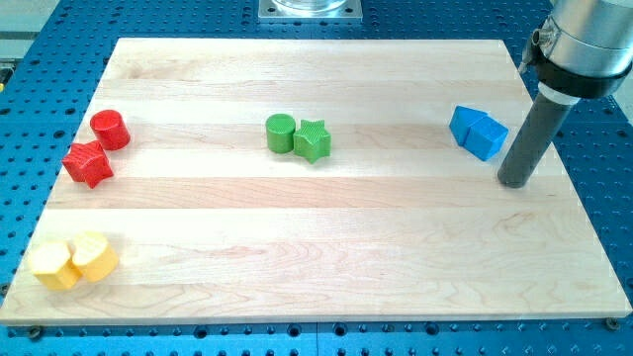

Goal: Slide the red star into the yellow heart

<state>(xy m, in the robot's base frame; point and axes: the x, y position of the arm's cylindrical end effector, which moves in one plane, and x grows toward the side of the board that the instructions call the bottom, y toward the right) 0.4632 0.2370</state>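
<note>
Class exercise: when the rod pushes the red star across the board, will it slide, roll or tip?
The red star looks squat and flat-based, so it probably slides, not tips. Its points may make it twist under an off-centre push. The smooth wooden board suggests easy gliding.

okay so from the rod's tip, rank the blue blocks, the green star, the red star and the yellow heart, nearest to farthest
Measured from my tip at the view's right:
1. The blue blocks, just to its upper left.
2. The green star-shaped block, centre of the wooden board, beside the green cylinder.
3. The red star-shaped block, far left.
4. The yellow heart-shaped block, bottom left; nearly level with the red star, so a close call.
</note>
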